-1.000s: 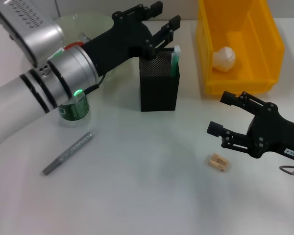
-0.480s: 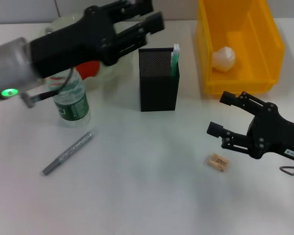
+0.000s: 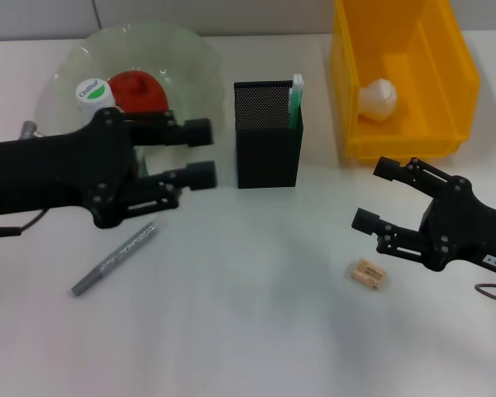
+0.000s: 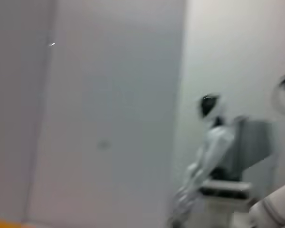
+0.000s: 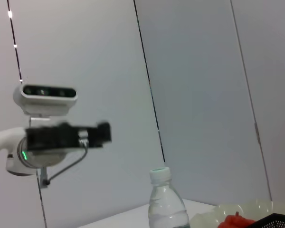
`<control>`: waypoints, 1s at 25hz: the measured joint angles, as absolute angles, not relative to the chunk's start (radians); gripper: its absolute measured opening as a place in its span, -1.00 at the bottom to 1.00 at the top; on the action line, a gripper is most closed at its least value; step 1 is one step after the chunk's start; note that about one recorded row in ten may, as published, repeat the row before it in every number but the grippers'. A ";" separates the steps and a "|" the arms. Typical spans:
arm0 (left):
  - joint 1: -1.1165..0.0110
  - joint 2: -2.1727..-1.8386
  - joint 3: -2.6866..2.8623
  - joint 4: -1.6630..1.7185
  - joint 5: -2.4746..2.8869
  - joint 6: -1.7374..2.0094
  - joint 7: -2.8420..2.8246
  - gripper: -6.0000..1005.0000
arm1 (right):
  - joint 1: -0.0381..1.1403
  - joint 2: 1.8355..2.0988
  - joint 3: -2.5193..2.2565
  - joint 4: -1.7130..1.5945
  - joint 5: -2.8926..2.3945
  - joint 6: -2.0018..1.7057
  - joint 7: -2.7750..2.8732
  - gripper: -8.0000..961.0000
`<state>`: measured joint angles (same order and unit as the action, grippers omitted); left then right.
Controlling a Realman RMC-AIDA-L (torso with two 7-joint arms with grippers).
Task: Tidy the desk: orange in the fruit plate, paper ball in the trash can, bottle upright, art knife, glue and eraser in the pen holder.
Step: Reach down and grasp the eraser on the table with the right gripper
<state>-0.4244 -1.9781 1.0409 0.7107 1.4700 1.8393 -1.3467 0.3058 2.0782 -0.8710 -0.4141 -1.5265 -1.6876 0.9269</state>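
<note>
— While the left gripper (image 3: 200,152) hangs with its fingers apart and empty, just in front of the clear glass fruit plate (image 3: 190,50), what should it go for?

— My guess is the slim grey art knife (image 3: 114,260). It lies flat on the white desk (image 3: 248,331), slanted, just below that gripper's body. The square black mesh pen holder (image 3: 268,145) stands to the gripper's right, with a pale green glue stick (image 3: 296,101) already leaning in its corner.

— And how to pick it well?

— Turn the wrist so the fingers straddle the knife across its narrow width, near the middle. Come straight down; it is thin, so the pads must nearly touch the desk before closing. Then lift, tip it upright and lower it into the holder clear of the glue stick.

— The bottle?

— The clear plastic bottle with the white cap (image 3: 92,91) stands upright, mostly hidden behind the left gripper, so swing wide of it. The red-orange fruit (image 3: 137,89) sits in the plate.

— The other arm?

— The right gripper (image 3: 379,194) is also spread and holds nothing. It hovers beside the small tan eraser (image 3: 369,275), in front of the yellow plastic bin (image 3: 463,66), where the white paper ball (image 3: 378,99) rests.
</note>
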 joint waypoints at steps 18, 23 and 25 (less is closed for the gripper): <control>-0.423 -2.012 0.967 0.687 1.734 1.812 -1.311 -0.03 | 0.281 2.064 -0.868 -0.455 -1.555 -1.716 0.949 0.76; -0.425 -2.017 0.966 0.687 1.736 1.787 -1.311 -0.03 | 0.276 2.060 -0.825 -0.483 -1.563 -1.710 0.994 0.76; -0.425 -2.019 0.965 0.687 1.737 1.781 -1.311 -0.03 | 0.276 2.052 -0.800 -0.502 -1.576 -1.730 1.015 0.76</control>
